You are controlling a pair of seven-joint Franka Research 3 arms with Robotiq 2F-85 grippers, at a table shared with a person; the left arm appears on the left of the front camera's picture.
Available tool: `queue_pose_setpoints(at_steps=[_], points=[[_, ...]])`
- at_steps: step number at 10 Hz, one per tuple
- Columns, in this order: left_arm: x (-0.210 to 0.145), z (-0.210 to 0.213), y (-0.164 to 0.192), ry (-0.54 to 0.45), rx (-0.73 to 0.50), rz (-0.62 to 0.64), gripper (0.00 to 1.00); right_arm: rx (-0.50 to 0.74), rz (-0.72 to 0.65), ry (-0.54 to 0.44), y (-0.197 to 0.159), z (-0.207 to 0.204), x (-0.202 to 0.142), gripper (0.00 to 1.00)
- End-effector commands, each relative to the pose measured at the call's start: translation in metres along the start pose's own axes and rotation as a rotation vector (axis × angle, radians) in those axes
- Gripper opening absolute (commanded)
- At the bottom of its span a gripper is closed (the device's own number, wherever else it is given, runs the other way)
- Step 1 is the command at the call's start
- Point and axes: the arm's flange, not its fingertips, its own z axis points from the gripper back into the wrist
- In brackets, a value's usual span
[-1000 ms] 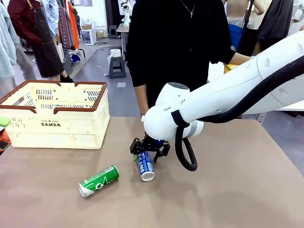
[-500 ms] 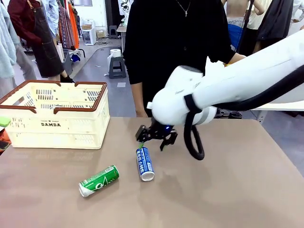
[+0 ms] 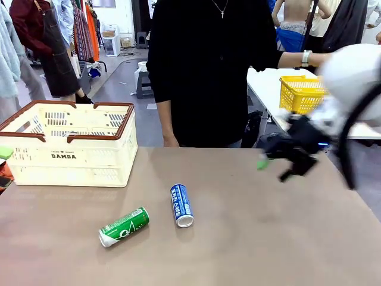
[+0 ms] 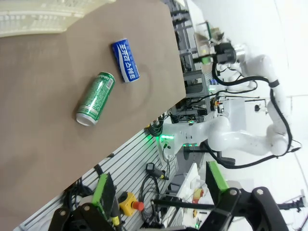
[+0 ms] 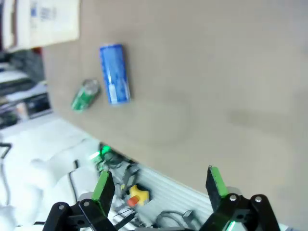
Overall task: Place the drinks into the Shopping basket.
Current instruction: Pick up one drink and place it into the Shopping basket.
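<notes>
Two lie loose on the table [image 3: 268, 238]: blue can [image 3: 182, 205] and green can [image 3: 124, 226], both outside the Shopping basket [image 3: 68, 152]. My right gripper [image 3: 278, 159] and left gripper [image 4: 161, 195] hang spread, empty; next I must grasp one.

Matte brown desk [image 3: 268, 238], foreground. Grey polished floor [image 3: 119, 80] beyond, dark step stool [image 3: 146, 86] standing on it. Garment rack [image 3: 83, 33], far left; white cabinet [image 3: 111, 39] behind. White side table [image 3: 262, 89], right, bearing yellow mesh basket [image 3: 300, 94]. Bright, even indoor light.
</notes>
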Motion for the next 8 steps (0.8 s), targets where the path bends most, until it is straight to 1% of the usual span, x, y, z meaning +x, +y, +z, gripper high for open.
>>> queue_pose_setpoints(at_steps=[1,2,3,4,5,6,7,8], points=[[-0.002,-0.003,-0.002,-0.013,-0.017,0.005,1.0,0.273,-0.071,0.008,-0.077,0.044,0.0,1.0],[-0.002,-0.003,-0.002,-0.013,-0.017,0.005,1.0,0.383,-0.198,-0.043,-0.12,0.057,-0.003,1.0],[-0.002,-0.003,-0.002,-0.013,-0.017,0.005,1.0,0.496,-0.246,-0.07,-0.158,0.053,-0.006,1.0],[-0.002,-0.003,-0.002,-0.013,-0.017,0.005,1.0,0.579,-0.185,-0.134,-0.176,0.047,-0.011,1.0],[-0.002,-0.003,-0.002,-0.013,-0.017,0.005,1.0,0.663,-0.186,-0.222,-0.192,0.044,-0.016,1.0],[-0.002,-0.003,-0.002,-0.013,-0.017,0.005,1.0,0.653,-0.203,-0.33,-0.198,0.037,-0.02,1.0],[-0.002,-0.003,-0.002,-0.013,-0.017,0.005,1.0,0.565,-0.258,-0.152,-0.196,0.053,-0.03,1.0],[-0.002,-0.003,-0.002,-0.013,-0.017,0.005,1.0,0.565,-0.258,-0.152,-0.196,0.053,-0.03,1.0]])
